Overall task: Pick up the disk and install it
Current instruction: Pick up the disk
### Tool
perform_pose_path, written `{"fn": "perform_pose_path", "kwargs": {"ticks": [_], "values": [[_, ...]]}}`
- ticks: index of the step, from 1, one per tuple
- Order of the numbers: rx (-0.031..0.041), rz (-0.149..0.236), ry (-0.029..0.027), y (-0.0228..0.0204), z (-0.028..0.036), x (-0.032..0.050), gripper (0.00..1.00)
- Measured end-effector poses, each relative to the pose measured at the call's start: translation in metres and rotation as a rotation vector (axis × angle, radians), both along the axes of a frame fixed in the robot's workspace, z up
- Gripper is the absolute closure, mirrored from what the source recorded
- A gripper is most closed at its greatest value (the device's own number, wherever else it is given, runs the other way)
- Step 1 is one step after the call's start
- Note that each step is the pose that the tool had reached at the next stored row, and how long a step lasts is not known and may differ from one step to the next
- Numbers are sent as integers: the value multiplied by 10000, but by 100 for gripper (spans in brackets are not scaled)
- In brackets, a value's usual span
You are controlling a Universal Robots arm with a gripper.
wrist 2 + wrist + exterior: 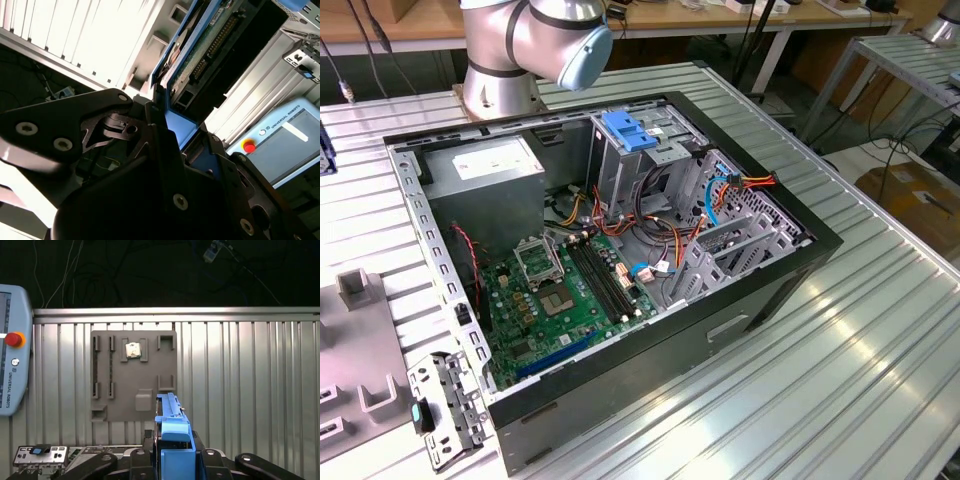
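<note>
Black two-fingered gripper (172, 452) is pinching the disk (169, 412), a flat metal drive with a blue plastic rail, edge-on between its jaws. The free end sticks out ahead, probably to lead into a bay. Beyond it lies the grey slotted fixture plate (125, 380) on the ribbed aluminium table (250, 380).

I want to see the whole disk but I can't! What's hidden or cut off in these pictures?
1. First wrist view: the disk stands edge-on, so its flat faces are hidden. The hand covers its near end.
2. Second wrist view: the hand's black body hides the disk's held end.
3. Exterior view: the arm is cut off by the top edge.
4. First wrist view: the grey pendant is cut off by the picture's edge.
</note>
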State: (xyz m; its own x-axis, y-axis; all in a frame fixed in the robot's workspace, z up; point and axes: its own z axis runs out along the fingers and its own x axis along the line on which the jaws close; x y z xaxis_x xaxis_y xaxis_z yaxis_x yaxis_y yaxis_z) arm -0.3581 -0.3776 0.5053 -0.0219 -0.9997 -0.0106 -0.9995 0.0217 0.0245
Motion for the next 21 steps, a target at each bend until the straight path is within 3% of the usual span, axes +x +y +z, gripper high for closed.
{"fn": "perform_pose_path", "kwargs": {"ticks": [21], "values": [[0,0,76,-12,0,417,63]]}}
